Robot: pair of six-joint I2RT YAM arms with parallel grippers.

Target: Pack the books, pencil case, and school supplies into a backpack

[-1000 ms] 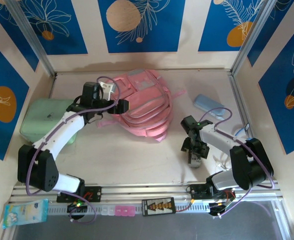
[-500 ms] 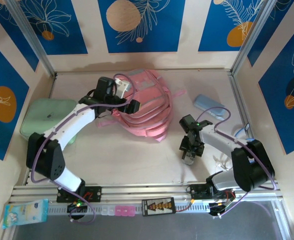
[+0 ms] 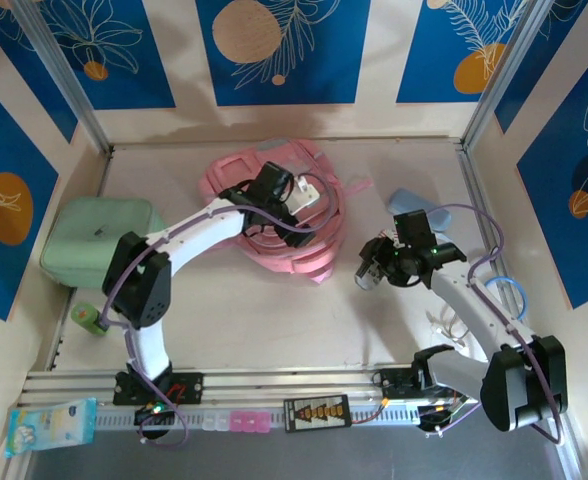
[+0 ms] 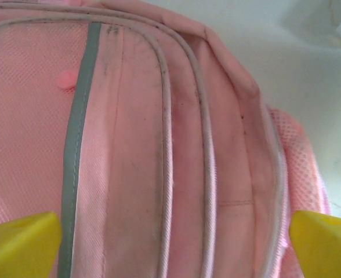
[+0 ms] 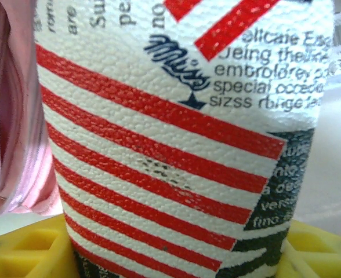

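The pink backpack (image 3: 274,225) lies at the back centre of the table. My left gripper (image 3: 296,197) hovers right over it, jaws wide open; in the left wrist view the yellow fingertips (image 4: 20,243) frame the backpack's piped seams (image 4: 164,145) with nothing between them. My right gripper (image 3: 370,272) is shut on the red-and-white striped flag-print pack (image 5: 176,145), held off the table just right of the backpack (image 5: 14,116). The pale blue pencil case (image 3: 417,208) lies behind the right arm, partly covered. A small green cylinder (image 3: 86,318) sits at the left edge. The books are out of view.
A mint-green soft case (image 3: 94,240) lies at the left wall. A blue tissue pack (image 3: 49,425) rests outside the front rail. White cable loops (image 3: 502,296) lie near the right wall. The metal rail (image 3: 294,385) runs along the near edge.
The left arm swung right, across and over the backpack. The right gripper closed on the striped pack, lifted it and moved it towards the backpack.
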